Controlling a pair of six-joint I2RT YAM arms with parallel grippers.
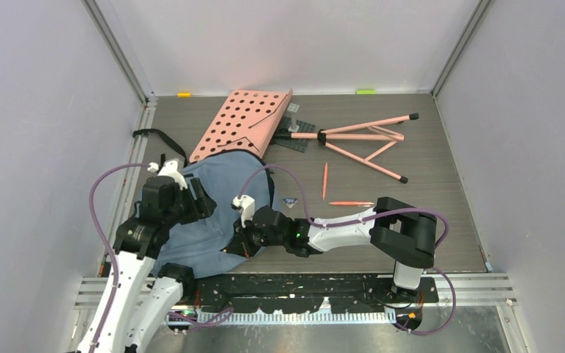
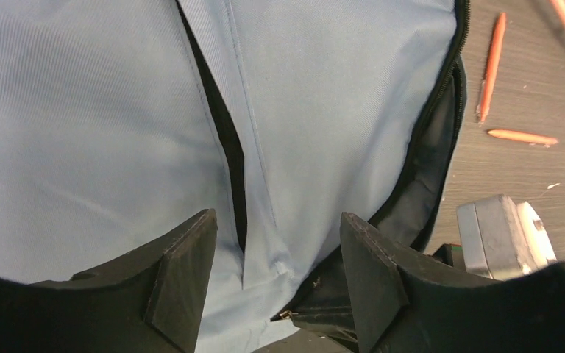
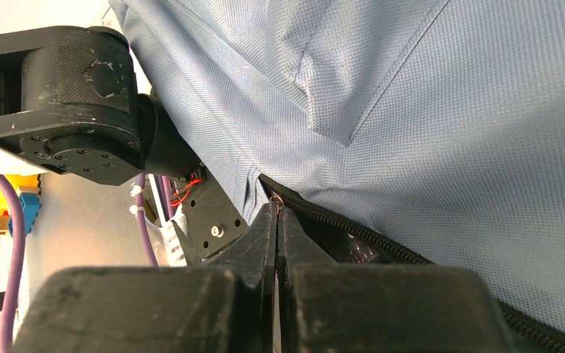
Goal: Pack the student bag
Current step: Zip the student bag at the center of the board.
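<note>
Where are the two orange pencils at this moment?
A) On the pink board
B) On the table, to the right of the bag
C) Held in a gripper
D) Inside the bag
B: the lengthwise pencil and the crosswise pencil both lie on the table, right of the bag and clear of it.

Cameras: one overhead, two wrist-mounted.
Top view looks down from behind the arm bases (image 1: 407, 278) over the whole table (image 1: 427, 184). Left wrist view faces down past its fingers (image 2: 184, 287), close on the student bag (image 2: 81, 110); right wrist view sits closer, at its zipper (image 3: 382, 240). All share the bag; top and left also share two pencils (image 2: 491, 66).
</note>
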